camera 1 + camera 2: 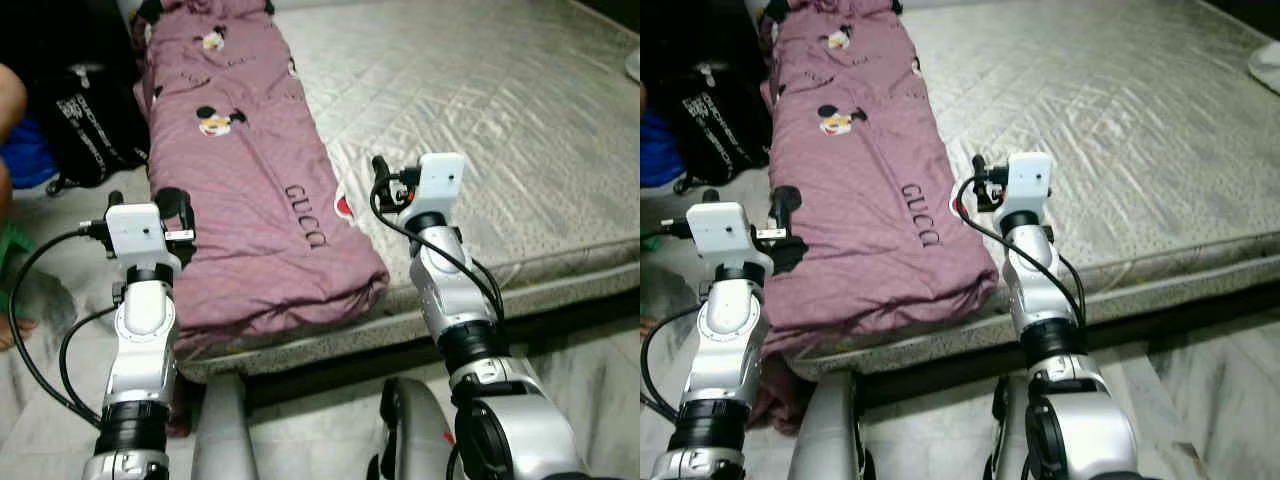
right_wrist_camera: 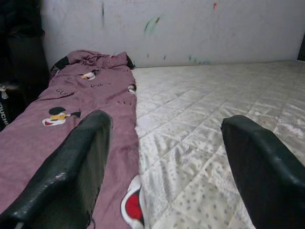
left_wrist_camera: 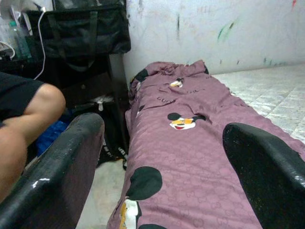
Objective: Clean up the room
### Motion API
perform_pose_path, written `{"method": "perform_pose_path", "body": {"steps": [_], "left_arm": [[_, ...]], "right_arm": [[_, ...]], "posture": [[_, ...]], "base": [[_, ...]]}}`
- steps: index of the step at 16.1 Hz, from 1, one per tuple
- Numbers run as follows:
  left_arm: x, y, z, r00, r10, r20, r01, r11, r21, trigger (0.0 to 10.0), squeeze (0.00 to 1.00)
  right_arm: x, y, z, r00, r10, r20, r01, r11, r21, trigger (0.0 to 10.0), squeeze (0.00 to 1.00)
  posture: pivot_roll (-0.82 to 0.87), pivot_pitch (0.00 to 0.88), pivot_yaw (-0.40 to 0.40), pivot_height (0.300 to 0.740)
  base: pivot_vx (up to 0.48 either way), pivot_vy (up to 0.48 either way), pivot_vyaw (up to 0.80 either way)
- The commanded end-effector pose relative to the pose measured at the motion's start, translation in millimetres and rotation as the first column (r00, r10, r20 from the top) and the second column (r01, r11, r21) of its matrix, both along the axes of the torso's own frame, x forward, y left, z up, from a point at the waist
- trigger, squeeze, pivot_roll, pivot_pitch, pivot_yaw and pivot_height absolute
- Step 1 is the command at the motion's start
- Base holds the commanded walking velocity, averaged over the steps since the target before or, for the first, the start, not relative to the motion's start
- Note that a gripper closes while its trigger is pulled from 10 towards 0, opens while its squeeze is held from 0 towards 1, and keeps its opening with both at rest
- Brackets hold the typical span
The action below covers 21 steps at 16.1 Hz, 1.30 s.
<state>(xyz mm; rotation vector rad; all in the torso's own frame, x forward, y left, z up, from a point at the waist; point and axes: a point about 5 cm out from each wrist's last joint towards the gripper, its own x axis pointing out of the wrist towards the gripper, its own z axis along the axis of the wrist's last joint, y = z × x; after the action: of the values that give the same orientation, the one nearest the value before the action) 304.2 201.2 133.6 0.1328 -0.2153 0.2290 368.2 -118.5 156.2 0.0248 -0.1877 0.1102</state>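
Note:
A long mauve blanket (image 1: 240, 180) printed with cartoon mice lies folded along the left side of a pale quilted mattress (image 1: 480, 120). Its near end reaches the mattress's front edge. My left gripper (image 3: 162, 125) is open, low over the blanket's left edge near that end, its fingers (image 1: 172, 203) pointing along the blanket. My right gripper (image 2: 167, 118) is also open and hovers at the blanket's right edge, where the cloth meets the bare mattress. Nothing is between either pair of fingers.
A black bag (image 1: 90, 120) sits on the floor left of the bed, beside something blue (image 1: 25, 155). A person's leg (image 3: 28, 114) is close on the left. A marked white wall (image 2: 190, 28) stands behind the bed. A white item (image 1: 632, 65) lies at the mattress's far right.

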Motion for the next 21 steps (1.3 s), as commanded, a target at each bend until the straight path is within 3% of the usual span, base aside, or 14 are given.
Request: {"method": "perform_pose_path", "body": {"steps": [1, 7, 10, 12, 18, 21], "left_arm": [[1.7, 2.2, 5, 1.0, 0.017, 0.006, -0.017, 1.0, 0.001, 10.0, 0.0], [3.1, 2.3, 2, 0.999, 0.039, -0.017, -0.039, 0.999, 0.009, 10.0, 0.0], [10.3, -12.7, 4, 1.0, -0.019, -0.021, 0.02, 0.999, 0.035, 10.0, 0.0], [11.2, -14.7, 1, 0.999, 0.016, -0.038, -0.013, 0.997, 0.07, 10.0, 0.0], [10.2, -22.9, -3, 0.999, -0.016, -0.047, 0.018, 0.999, 0.041, 10.0, 0.0], [13.0, -24.8, -3, 0.998, -0.032, -0.048, 0.034, 0.999, 0.037, 10.0, 0.0]], "right_arm": [[0.8, 1.2, 2, 1.0, 0.011, 0.011, -0.011, 1.0, -0.01, 10.0, 0.0], [-5.1, 1.8, -8, 1.0, -0.001, 0.001, 0.001, 1.0, -0.032, 10.0, 0.0], [-7.6, -1.8, -12, 1.0, -0.017, -0.009, 0.017, 0.999, -0.052, 10.0, 0.0], [-8.7, -1.6, -16, 1.0, -0.009, -0.019, 0.008, 0.998, -0.065, 10.0, 0.0], [-8.1, 3.1, -21, 0.999, 0.0, -0.049, -0.005, 0.994, -0.107, 10.0, 0.0], [-9.1, 0.8, -18, 1.0, -0.007, -0.02, 0.004, 0.994, -0.113, 10.0, 0.0]], "posture": [[0.08, 0.0, 0.004, 0.647], [0.06, 0.0, 0.015, 0.69], [0.05, 0.0, 0.014, 0.719], [0.05, 0.0, 0.004, 0.738], [0.05, 0.0, -0.012, 0.74], [0.05, 0.0, -0.007, 0.74]], "base": [[0.0, 0.0, 0.0], [0.0, 0.0, 0.0], [0.0, 0.0, 0.0], [0.0, 0.0, 0.0], [0.0, 0.0, 0.0], [0.0, 0.0, 0.0]]}}
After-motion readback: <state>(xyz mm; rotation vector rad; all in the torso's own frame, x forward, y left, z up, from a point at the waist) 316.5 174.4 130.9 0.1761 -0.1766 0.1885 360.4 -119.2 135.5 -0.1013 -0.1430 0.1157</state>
